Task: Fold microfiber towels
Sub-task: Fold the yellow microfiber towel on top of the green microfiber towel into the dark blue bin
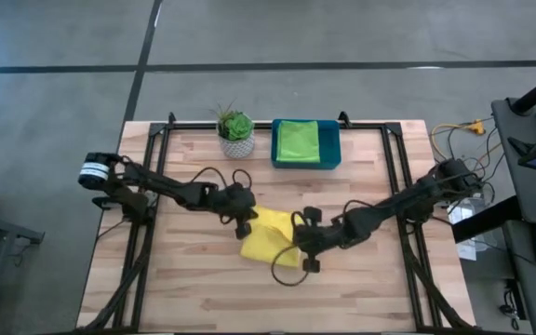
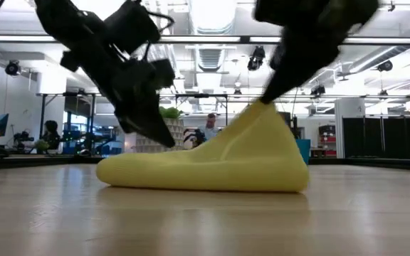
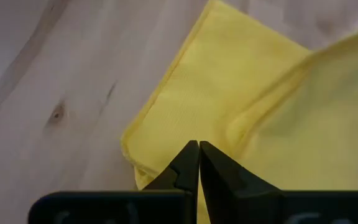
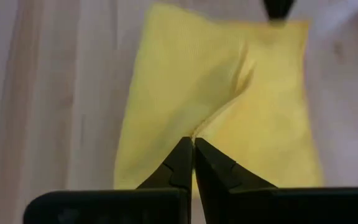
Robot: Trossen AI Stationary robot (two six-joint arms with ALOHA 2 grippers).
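Observation:
A yellow microfiber towel (image 1: 268, 240) lies mid-table, its near-left part (image 2: 141, 174) flat on the wood and its right side drawn up into a peak (image 2: 262, 110). My right gripper (image 4: 193, 142) is shut on that peak, coming from the right (image 1: 298, 240). My left gripper (image 3: 198, 144) is shut over the towel's far-left edge (image 1: 247, 223); in the low view its tip (image 2: 171, 142) stands at the cloth's surface. A green towel (image 1: 298, 140) lies folded in the teal-blue tray (image 1: 331, 156) at the far edge. My left gripper's shut tips stand over the yellow towel near its far-left edge (image 3: 179, 118); I cannot tell whether they touch it. My right gripper pinches a gathered ridge of the towel (image 4: 213, 121) between its two fingers, slanting down from the table's right. The cloth rises to the fingertips; its other side stays on the table.
A potted plant (image 1: 236, 133) stands at the far edge, left of the tray. Bare wood lies along the near edge (image 1: 268, 302) and to both sides of the towel. A black frame (image 1: 394, 167) runs along the table's sides.

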